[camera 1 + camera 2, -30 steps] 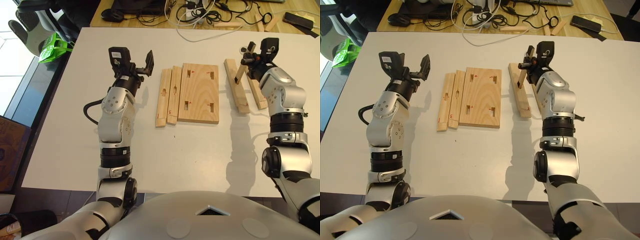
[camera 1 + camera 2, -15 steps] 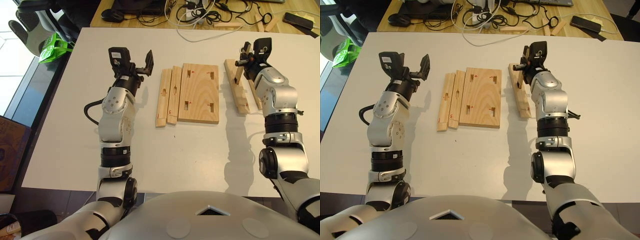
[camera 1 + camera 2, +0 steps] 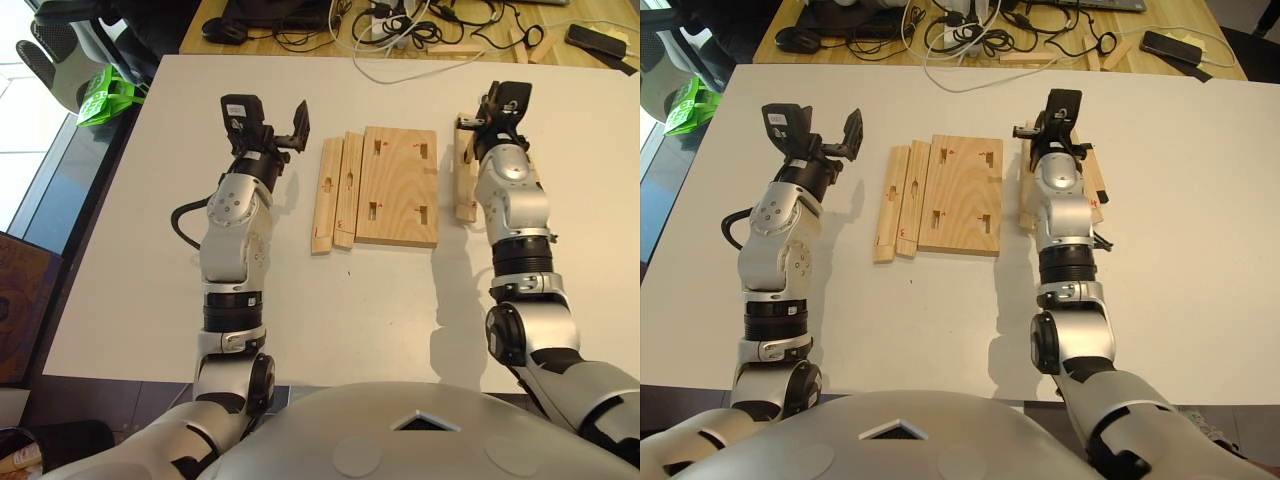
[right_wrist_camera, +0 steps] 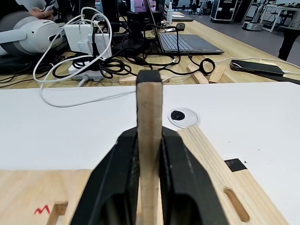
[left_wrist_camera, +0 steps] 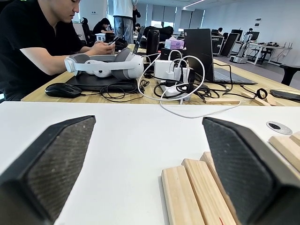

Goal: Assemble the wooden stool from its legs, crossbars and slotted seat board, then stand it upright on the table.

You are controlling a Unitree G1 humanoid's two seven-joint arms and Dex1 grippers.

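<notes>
Seat board (image 3: 397, 186) lies flat on the white bench (image 3: 150, 250), slots up. Two wooden legs (image 3: 335, 192) lie side by side just left of it, further pieces (image 3: 1092, 180) just right. Right pincer (image 3: 1045, 125), at the board's far right corner, is clamped on an upright crossbar (image 4: 149, 108). Left pincer (image 3: 268, 118) hovers left of the board, fingers apart. Beyond the board, a desk (image 5: 243, 89) carries cables (image 5: 183, 89) and a laptop (image 5: 206, 47).

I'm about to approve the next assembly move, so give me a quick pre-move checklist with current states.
1. Right end effector shut on thin wooden slat: ok.
2. Slat centred in the grip: ok.
3. Left end effector open, holding nothing: ok.
4. Pale rectangular wooden seat board lying flat, four slots uncovered: ok.
5. Two long wooden legs flat beside board: ok.
6. Slat end fits slot: cannot tell.
</notes>
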